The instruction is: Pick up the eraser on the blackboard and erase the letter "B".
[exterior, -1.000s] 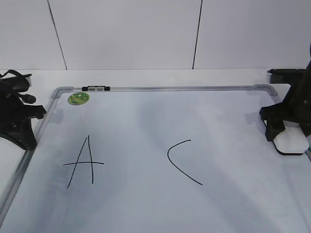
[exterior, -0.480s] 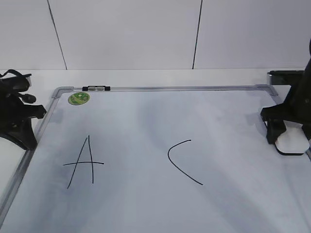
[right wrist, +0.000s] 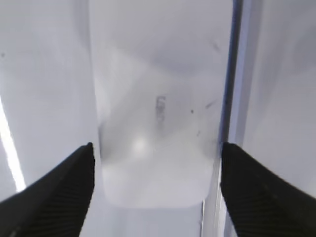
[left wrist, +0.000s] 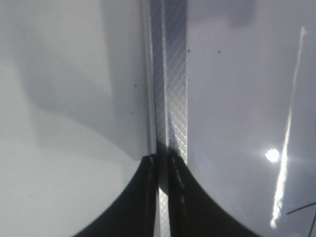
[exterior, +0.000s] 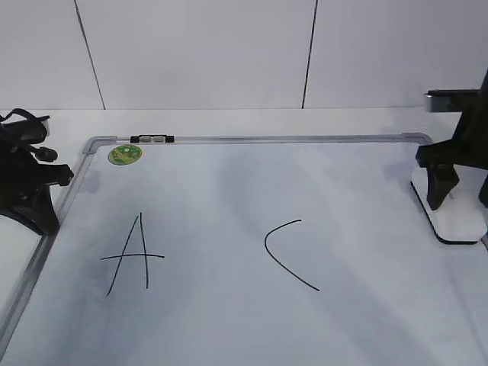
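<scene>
At right edge of large white dry-erase blackboard with grey metal frame (exterior: 252, 139): white rounded-rectangular plastic eraser with thin black base (exterior: 457, 219), lying flat on board surface, just inside frame's right side. Small grey mark visible on its top in right wrist view (right wrist: 160, 110).

Directly above eraser: black right gripper (exterior: 462, 191), spread wide, released, holding nothing. In right wrist view, two dark fingertips (right wrist: 64, 190) flanking eraser (right wrist: 158, 123) on both sides, apart from it, not touching. From exterior view, fingers hanging over eraser's far end; contact there hard to judge.

At left edge of board: black left gripper (exterior: 34, 200), over frame's left side. In left wrist view, fingers (left wrist: 143, 197) pressed nearly together with only a thin slit between, clenched, nothing between them, hatched grey frame strip (left wrist: 173, 89) running straight ahead of tips.

On board surface: thin black hand-drawn "A" (exterior: 133, 255) at left, curved black "C" (exterior: 288, 255) right of centre, well apart from eraser. No "B" visible between them; bare white patch there. Round green sticker (exterior: 124, 154) near far-left corner. Small black-and-silver marker (exterior: 152, 139) resting on far frame rail, just beside sticker.

Beyond board: white tabletop (exterior: 244, 120) and pale panelled wall (exterior: 198, 53).
</scene>
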